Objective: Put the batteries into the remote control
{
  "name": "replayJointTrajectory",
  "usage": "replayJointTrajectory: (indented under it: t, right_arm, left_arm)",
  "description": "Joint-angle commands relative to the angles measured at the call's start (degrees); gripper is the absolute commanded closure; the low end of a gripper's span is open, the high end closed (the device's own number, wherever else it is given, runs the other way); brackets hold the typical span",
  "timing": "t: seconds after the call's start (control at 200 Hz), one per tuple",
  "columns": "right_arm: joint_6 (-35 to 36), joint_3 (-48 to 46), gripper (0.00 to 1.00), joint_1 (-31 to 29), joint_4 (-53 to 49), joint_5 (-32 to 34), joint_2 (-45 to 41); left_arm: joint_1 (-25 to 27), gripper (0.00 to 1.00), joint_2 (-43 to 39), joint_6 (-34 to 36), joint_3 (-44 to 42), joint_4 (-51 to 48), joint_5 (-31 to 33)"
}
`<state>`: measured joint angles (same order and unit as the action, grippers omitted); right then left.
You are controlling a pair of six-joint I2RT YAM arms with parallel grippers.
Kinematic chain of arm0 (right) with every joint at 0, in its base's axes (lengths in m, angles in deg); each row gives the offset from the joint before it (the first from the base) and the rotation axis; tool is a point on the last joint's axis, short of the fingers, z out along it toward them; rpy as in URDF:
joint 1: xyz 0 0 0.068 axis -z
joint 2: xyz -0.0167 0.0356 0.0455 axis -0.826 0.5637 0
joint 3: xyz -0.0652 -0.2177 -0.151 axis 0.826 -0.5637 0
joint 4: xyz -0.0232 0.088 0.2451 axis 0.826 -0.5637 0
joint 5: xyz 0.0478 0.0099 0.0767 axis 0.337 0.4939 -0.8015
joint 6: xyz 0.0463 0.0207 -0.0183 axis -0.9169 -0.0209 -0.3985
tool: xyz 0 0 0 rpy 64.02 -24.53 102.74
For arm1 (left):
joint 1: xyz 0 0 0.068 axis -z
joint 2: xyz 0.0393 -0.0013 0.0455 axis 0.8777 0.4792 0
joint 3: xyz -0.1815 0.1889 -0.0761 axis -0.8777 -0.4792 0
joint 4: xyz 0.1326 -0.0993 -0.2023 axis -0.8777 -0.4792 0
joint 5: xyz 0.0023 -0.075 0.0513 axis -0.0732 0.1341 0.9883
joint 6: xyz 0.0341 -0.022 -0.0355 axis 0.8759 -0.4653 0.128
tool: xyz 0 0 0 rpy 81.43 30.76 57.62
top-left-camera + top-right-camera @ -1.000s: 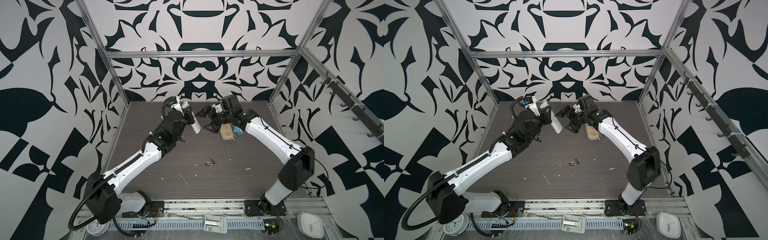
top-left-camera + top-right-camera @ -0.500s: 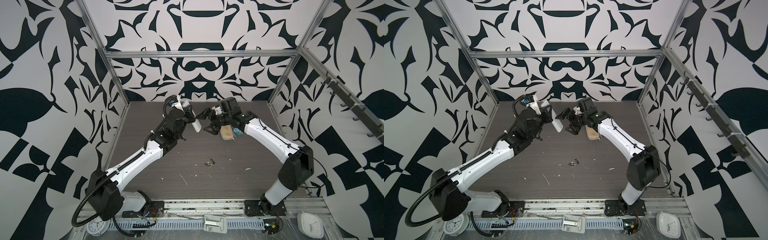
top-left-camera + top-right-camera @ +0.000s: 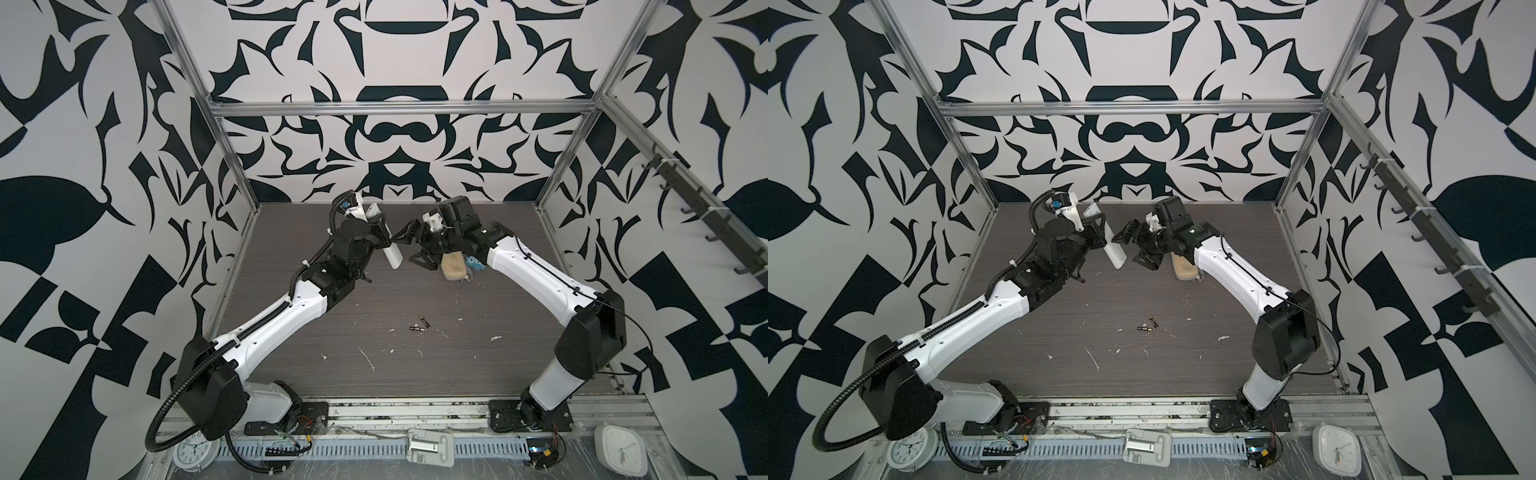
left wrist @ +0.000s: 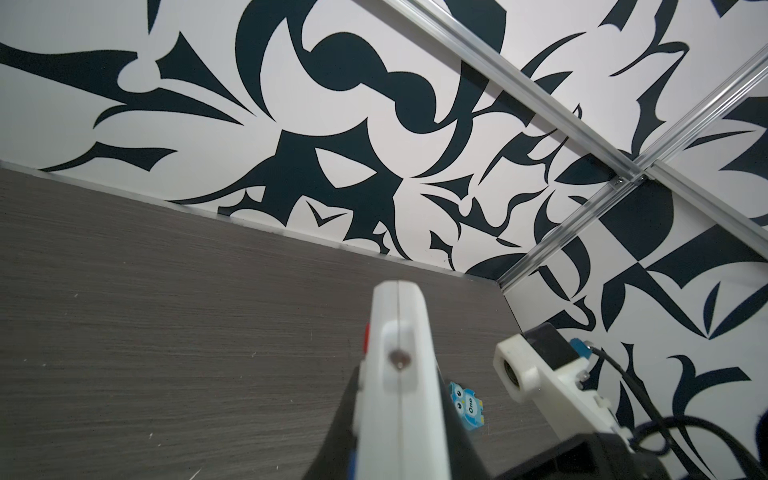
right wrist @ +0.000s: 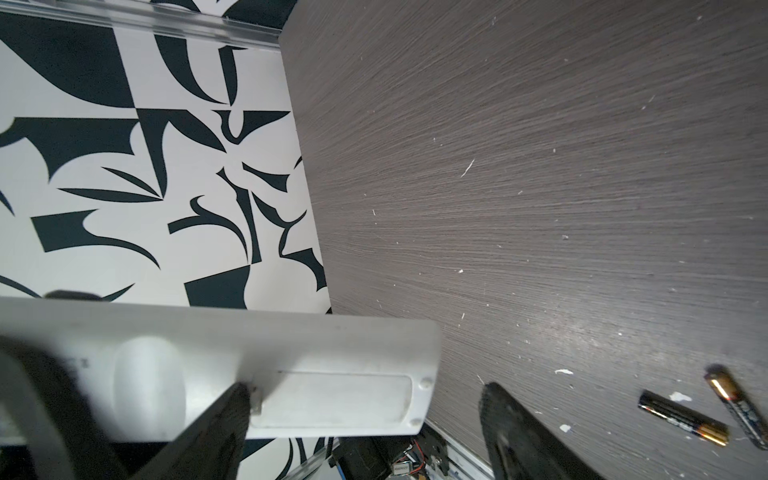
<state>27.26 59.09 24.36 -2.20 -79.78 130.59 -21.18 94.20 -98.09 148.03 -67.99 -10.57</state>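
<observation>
**Right wrist view: remote control (image 5: 208, 345) held aloft, spread jaws at its back cover**

We see the left gripper (image 3: 382, 237) pressed together on the remote control. It holds the remote clear of the table (image 3: 457, 365), slanted in both top views, with its nearer end toward the right gripper (image 3: 410, 248). That gripper's jaws are spread wide and hold nothing, and it sits just beside the remote's nearer end.

From the right wrist, the plain white back faces us with its battery cover (image 5: 332, 399) in place. One of the fingers (image 5: 216, 432) reaches the cover's inner edge, though we cannot tell whether it touches. The other stands past the remote's end, over bare table.

The batteries (image 3: 417, 328) lie on the table close together at an angle to each other, well apart from both grippers, toward the front middle. A beige case (image 3: 453, 266) lies below the right wrist, with a small blue tag (image 3: 473, 262) just beside it.

From the left wrist we see the remote end-on, with a red mark (image 4: 366, 340) on one side.
</observation>
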Motion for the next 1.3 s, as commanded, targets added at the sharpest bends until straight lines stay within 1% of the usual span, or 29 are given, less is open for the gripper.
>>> replayJointTrajectory:
  t: [0.0, 0.3, 0.615, 0.75, 0.81, 1.075, 1.295]
  right_arm:
    - [4.3, -0.3, 0.11, -0.9, -7.8, 3.8, 1.2]
    - [5.3, -1.4, 0.12, -0.9, -9.2, 5.0, 0.6]
    - [6.2, -2.2, 0.13, -0.9, -10.3, 6.2, -0.8]
    - [6.6, -2.3, 0.18, -0.9, -11.5, 7.4, -1.0]
    - [7.0, -2.2, 0.19, -0.9, -12.0, 7.6, -1.0]
    - [7.1, -2.2, 0.2, -0.9, -12.4, 8.3, -1.1]
    - [7.4, -1.4, 0.2, -0.9, -11.9, 8.0, -1.7]
  left_arm:
    - [0.2, 1.0, -1.2, -1.9, 0.9, 8.1, -1.1]
    - [0.2, 1.0, -1.9, -1.7, 0.2, 8.0, -0.6]
    - [0.2, 1.0, -2.9, 0.1, -0.2, 6.3, 0.1]
    - [0.3, 1.0, -3.2, 1.4, -0.2, 4.8, 0.6]
    - [0.3, 1.0, -3.6, 1.9, -0.4, 4.2, 1.0]
    - [0.3, 1.0, -4.0, 3.7, -0.6, 2.0, 1.3]
    - [0.3, 1.0, -4.0, 3.6, -0.6, 1.9, 1.3]
